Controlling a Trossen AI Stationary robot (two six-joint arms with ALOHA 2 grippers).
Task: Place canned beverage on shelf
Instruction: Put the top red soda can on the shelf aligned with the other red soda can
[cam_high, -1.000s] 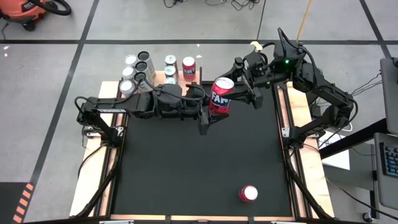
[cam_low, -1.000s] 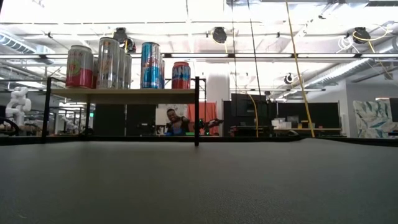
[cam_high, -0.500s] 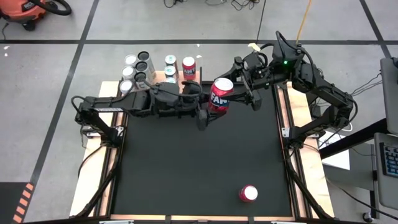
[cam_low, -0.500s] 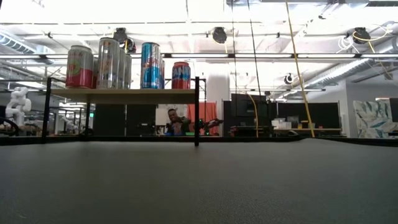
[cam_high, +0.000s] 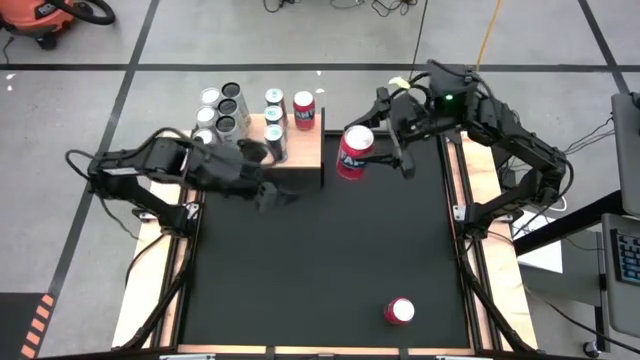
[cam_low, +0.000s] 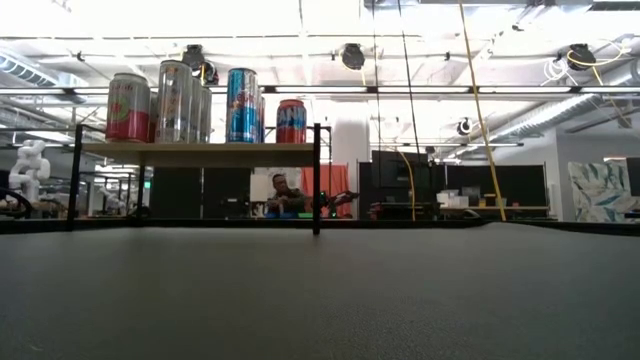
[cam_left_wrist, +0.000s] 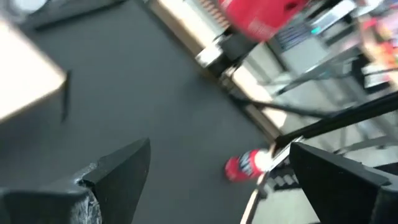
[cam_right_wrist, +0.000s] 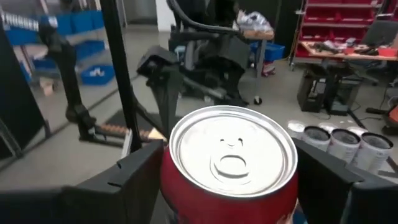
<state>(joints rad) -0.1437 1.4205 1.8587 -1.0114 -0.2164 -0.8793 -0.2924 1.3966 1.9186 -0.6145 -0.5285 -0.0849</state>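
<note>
Handover done. Grips the red can (cam_high: 355, 152) in the right gripper (cam_high: 368, 150) alone now, fingers pressed to its two sides, lid up and lifted off the black mat (cam_high: 320, 260). A second ago, shared it with the left gripper (cam_high: 272, 192). Since then, has drawn that claw well away from the can, back along the front edge of the shelf (cam_high: 300, 158), with its fingers spread wide and nothing between them.

Puts the shelf just beside the loaded claw, on the side toward the left arm, with its near corner almost under the can. Shows a bare stretch of pale wood at that near end. Farther from the claw, crowds the rest of the board with the standing cans (cam_high: 240, 112). Probably carries the can higher than the board, though from straight above cannot settle it, and from table height catches neither claw nor can.

For the task, means the transfer step is over and only the placing remains: a short carry toward the bare wood, a descent, a release. Risks brushing the nearest standing can, given how close the row sits to the free spot.

Leaves a second red can (cam_high: 399, 311) standing on the mat, well apart from both claws and not yet touched.
</note>
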